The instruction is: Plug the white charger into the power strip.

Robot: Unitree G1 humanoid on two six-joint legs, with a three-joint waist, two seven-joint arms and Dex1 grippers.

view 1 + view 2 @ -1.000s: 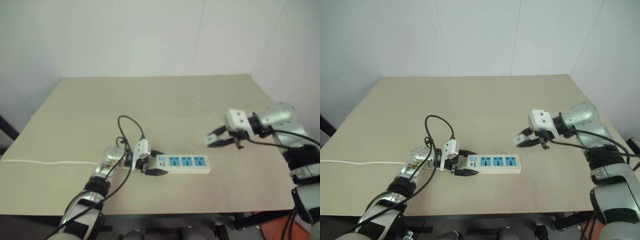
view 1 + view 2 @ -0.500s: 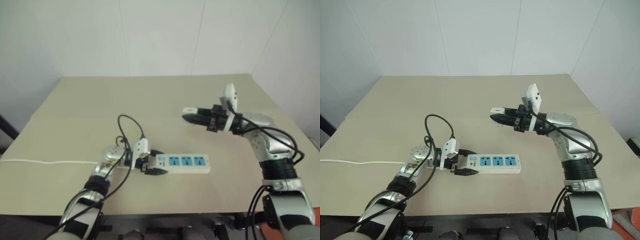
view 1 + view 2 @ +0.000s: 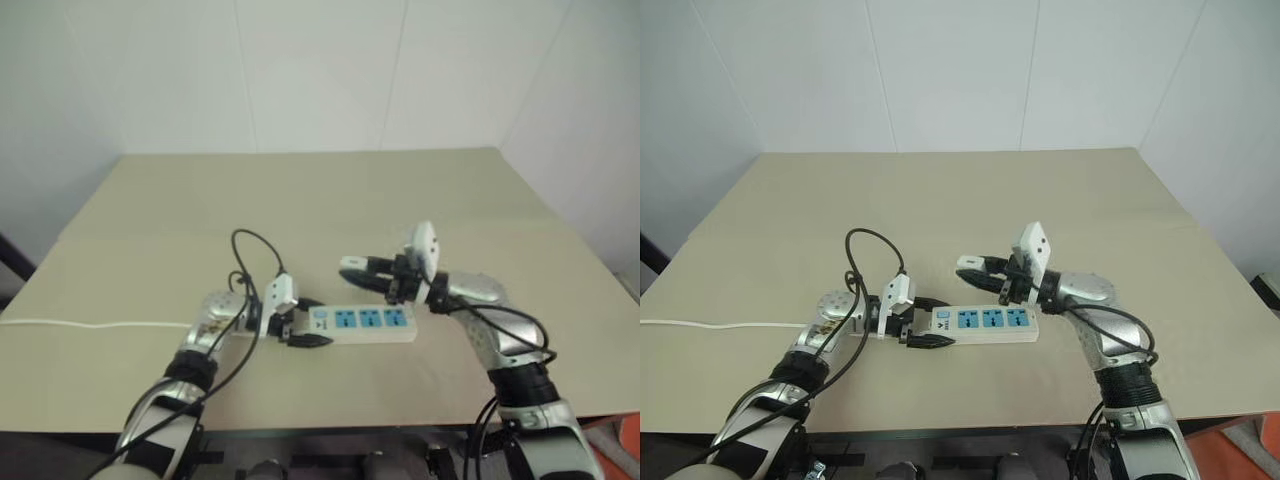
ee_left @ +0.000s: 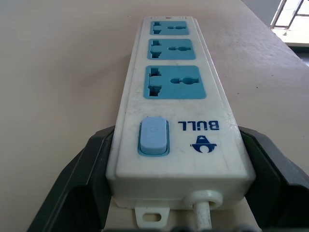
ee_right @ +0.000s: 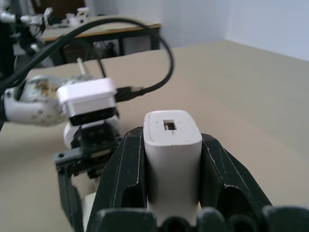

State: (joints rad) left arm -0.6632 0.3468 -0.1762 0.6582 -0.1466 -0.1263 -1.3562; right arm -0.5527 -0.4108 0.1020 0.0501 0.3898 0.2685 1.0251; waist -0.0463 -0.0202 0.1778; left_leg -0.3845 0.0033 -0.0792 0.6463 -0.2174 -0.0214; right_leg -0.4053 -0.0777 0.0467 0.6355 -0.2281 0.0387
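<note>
The right claw (image 3: 975, 266), clamped on the white charger (image 5: 172, 145), has moved left to above the power strip (image 3: 985, 322). The left claw (image 3: 930, 322) remains clamped on the strip's switch end on the counter (image 3: 940, 200). The charger's end face shows a small rectangular port.

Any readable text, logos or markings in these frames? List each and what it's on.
"BULL", with a small blue logo mark under it: on the power strip, at its switch end, seen in the left wrist view.
A faint symbol on the blue switch: too faint to read.
Charger: no text on the faces that show.
In the eye views the strip's print is too small to read.
</note>
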